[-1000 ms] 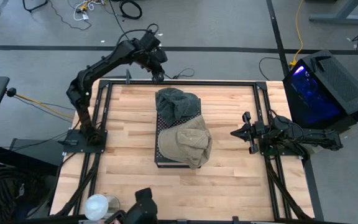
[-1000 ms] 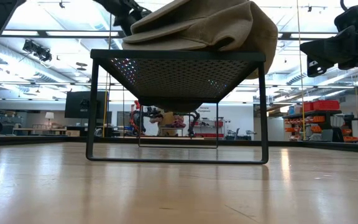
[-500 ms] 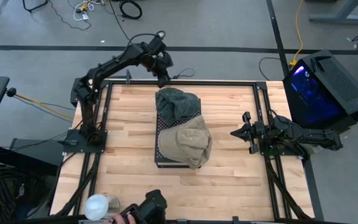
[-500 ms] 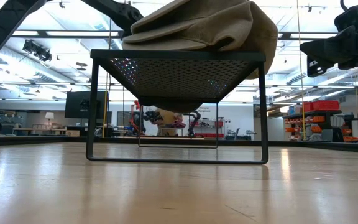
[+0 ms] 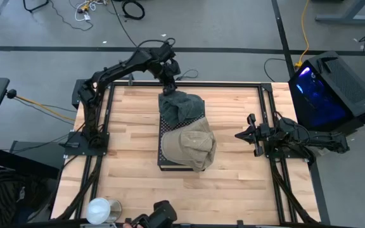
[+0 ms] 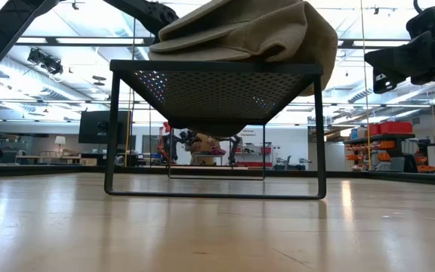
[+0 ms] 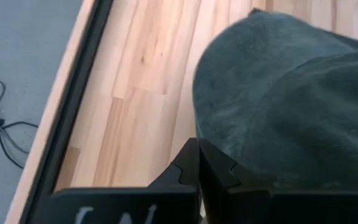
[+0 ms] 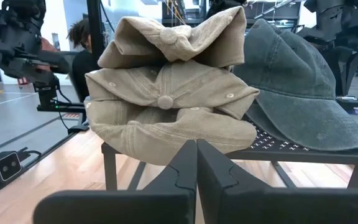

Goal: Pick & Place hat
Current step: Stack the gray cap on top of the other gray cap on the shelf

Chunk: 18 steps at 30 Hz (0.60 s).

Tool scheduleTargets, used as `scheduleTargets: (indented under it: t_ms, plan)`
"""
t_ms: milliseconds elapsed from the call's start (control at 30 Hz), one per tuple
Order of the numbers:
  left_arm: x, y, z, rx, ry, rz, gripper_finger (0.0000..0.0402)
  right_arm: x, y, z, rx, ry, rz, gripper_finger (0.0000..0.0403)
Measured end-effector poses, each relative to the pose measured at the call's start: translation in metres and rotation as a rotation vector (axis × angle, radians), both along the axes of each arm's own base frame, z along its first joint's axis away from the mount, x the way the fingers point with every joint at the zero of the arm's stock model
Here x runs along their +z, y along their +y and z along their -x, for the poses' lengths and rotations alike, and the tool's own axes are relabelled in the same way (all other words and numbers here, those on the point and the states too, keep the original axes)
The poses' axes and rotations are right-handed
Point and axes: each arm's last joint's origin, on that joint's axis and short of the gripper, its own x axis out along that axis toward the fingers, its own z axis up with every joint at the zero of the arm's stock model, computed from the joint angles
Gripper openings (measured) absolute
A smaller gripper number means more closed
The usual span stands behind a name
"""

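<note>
A dark green hat (image 5: 181,106) lies on the far half of a black mesh stand (image 5: 163,162), and tan hats (image 5: 190,145) are piled on its near half. The left wrist view shows the green hat (image 7: 278,93) close by. My left gripper (image 5: 168,81) is shut and stands over the green hat's far edge; its shut fingers (image 7: 197,165) point at that hat's rim. My right gripper (image 5: 243,135) is shut and waits level at the table's right side. It faces the tan hats (image 8: 166,106) and the green hat (image 8: 297,93). My left gripper's shut fingertips (image 7: 196,149) stand right at the far edge of the green hat (image 7: 222,143), slanting down from the far side. I cannot tell whether they touch it.
The stand's legs (image 6: 113,128) rest on the wooden table, with bare wood (image 5: 122,139) to its left and to its right (image 5: 236,171). A blue-lit computer case (image 5: 325,88) stands beyond the right edge. A white cup (image 5: 100,209) is at the near left corner.
My left gripper has moved toward the table's right and near edges, from beyond the far rail to the green hat's far edge, with the arm stretching out. The hats and my right arm have kept still.
</note>
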Motion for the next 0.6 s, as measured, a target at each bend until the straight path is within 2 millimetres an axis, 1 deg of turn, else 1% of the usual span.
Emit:
scheduleTargets:
  t_ms: [167,333,600]
  plan:
    - [-0.009,0.0,-0.001,0.032,0.043,-0.043,0.0001,0.0,0.0,0.0,0.0,0.0,0.0,0.0007]
    - [-0.006,0.002,-0.005,0.079,0.022,-0.101,0.0001,0.0,0.0,0.0,0.0,0.0,0.0,0.0007]
    - [-0.005,-0.003,-0.011,0.065,-0.001,-0.081,0.0,0.0,0.0,0.0,0.0,0.0,0.0,0.0007]
